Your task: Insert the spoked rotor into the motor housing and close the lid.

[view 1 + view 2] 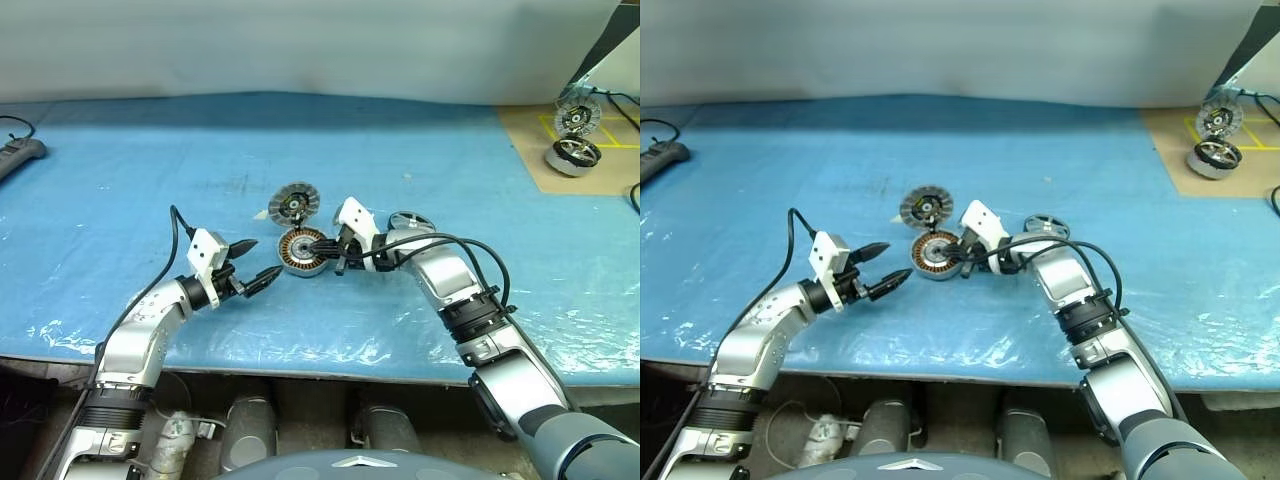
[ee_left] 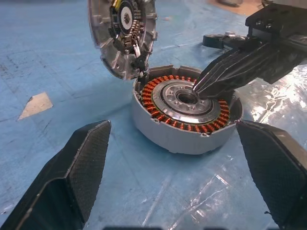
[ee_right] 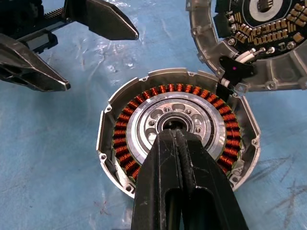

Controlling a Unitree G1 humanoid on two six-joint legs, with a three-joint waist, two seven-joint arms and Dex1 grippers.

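The motor housing (image 1: 300, 251), a silver cup ringed with copper windings (image 3: 122, 139), sits mid-table. My right gripper (image 3: 175, 134) is shut with nothing held, its tips resting at the housing's central hub. Just behind the housing the lid (image 1: 293, 203) stands tilted on its edge, its inner face with a dark hub (image 2: 125, 17) turned toward me and a short wire joining it to the housing. The spoked rotor (image 1: 412, 221) lies flat behind my right forearm, partly hidden. My left gripper (image 1: 262, 259) is open, a short way left of the housing, pointing at it.
A brown board (image 1: 530, 150) at the far right carries two more motor parts (image 1: 573, 155). A black device (image 1: 20, 155) lies at the far left edge. The blue plastic-covered table (image 1: 150, 170) ends in a front edge (image 1: 330, 372) close to me.
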